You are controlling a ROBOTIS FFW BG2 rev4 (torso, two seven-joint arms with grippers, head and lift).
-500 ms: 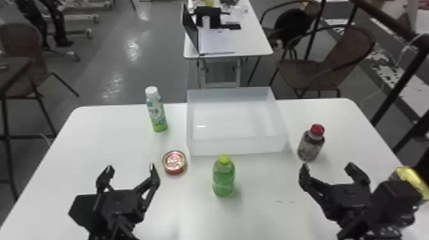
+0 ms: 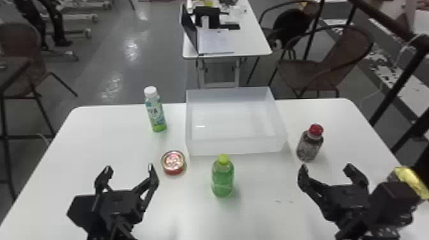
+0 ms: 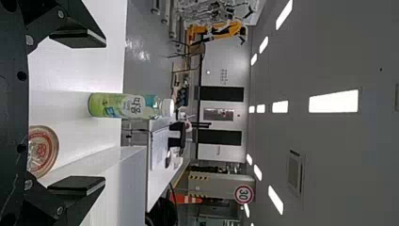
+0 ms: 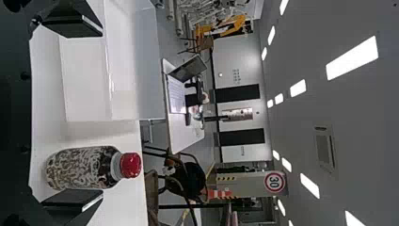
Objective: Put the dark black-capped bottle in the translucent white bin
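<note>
So, what's changed? Pretty much nothing. Against the frame from half a second ago, the bottles, the tin (image 2: 173, 162) and the bin (image 2: 236, 146) all sit in the same spots on the worktop (image 2: 60, 162), and neither hand shows any real shift. For the task that means it's still at the start: nothing's been picked up, and the bin is empty.

The dark bottle (image 2: 308, 149) stands upright just right of the bin, a bit nearer, well apart from the other two. Heads up though, its cap (image 2: 316, 130) is red, not black. It's the only dark one there, so I'd guess that's the target.

Right hand (image 2: 326, 166) is at the near right, fingers spread wide with nothing between them, pointing toward the far side and just short of the bottle. It's not lined up yet imo: in the right wrist view the bottle sits way closer to one finger than the other. It probably needs to centre first, then ease forward, or that finger could knock the bottle over.

Left hand (image 2: 129, 166) waits at the near left, fingers apart, also empty.
</note>
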